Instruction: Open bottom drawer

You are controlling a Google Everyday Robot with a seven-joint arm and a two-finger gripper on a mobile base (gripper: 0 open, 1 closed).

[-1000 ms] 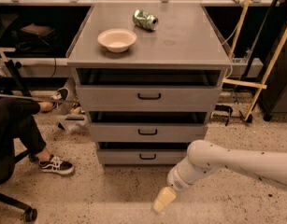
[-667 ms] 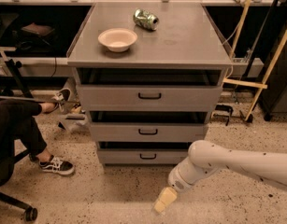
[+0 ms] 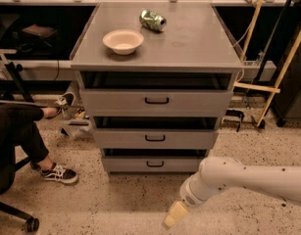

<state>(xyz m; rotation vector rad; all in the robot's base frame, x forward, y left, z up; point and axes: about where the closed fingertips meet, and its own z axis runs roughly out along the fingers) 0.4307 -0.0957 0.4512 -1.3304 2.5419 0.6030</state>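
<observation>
Approach is the step in hand, judging from the single camera view: nothing is gripped and the bottom drawer [image 3: 126, 164] sits flush with the cabinet [image 3: 157, 48], not yet pulled. The drawer is the lowest of three grey fronts, at the centre of the frame just below the middle, its small black handle [image 3: 155, 164] in the middle of its face. Above it are the middle drawer [image 3: 120, 139] and the top drawer [image 3: 115, 102], each with a similar handle, so the lowest bar has to be the one picked out.

The gripper [image 3: 173, 216] hangs at the lower centre of the frame, close over the speckled floor [image 3: 101, 204], at the end of the white arm [image 3: 248, 177] that comes in from the lower right edge. It touches nothing. Whether it is spread or closed cannot be told from this angle, since only its pale tip shows.

Relative to the gripper, the handle lies up the frame and slightly to the left, well apart, with bare floor between them. The next move likely calls for raising and advancing the gripper toward the drawer front, lining it up with the bar, closing around that bar and then pulling straight back, away from the cabinet.

On the cabinet top, in the upper part of the frame, rest a pale bowl [image 3: 123, 41] and a green can [image 3: 153, 20] lying on its side. A seated person's leg and shoe [image 3: 59, 174] occupy the left of the frame, clear of the drawer's likely path.
</observation>
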